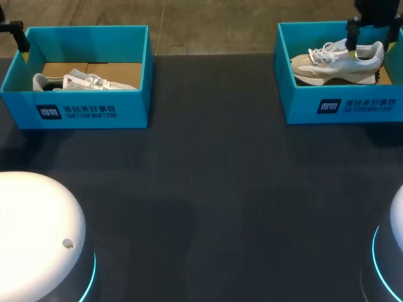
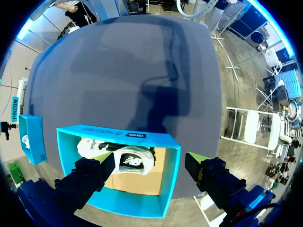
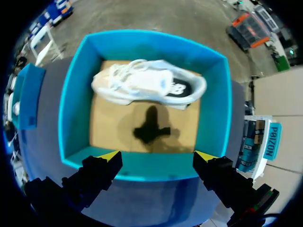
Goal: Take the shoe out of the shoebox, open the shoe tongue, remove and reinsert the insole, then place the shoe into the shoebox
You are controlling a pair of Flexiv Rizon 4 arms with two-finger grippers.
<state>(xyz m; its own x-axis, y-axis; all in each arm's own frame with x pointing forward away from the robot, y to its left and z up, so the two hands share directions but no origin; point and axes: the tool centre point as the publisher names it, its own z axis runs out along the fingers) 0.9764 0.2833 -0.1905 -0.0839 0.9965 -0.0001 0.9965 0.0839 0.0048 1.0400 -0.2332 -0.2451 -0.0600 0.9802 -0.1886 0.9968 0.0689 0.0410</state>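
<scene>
Pale shoe (image 1: 334,63) inside the right box (image 1: 340,107), side-on, toe toward the end facing the other box, heel toward the outer end. Not yet lifted, resting on the brown cardboard bottom. Right gripper (image 3: 158,153) hovering over the same box, fingers spread wide with nothing between them, yellow tips above the wall nearest them. Shadow (image 3: 150,128) on the cardboard just beside the shoe. No contact with the shoe visible.

Well apart from the right box, at the other far corner of the table (image 1: 208,189): the left box (image 1: 82,110), matching, holding a second shoe (image 1: 82,80). Left gripper (image 2: 150,158) over that one, also wide open and empty, one finger above its inside, the other outside its wall.

Probably the very first step: taking a shoe out, grasp not yet made. Next move likely calls for lowering the right gripper into the right box, centring the fingers across the shoe's heel or collar, closing firmly, then lifting straight up clear of the walls. Some risk of catching a wall or pinching only laces.
</scene>
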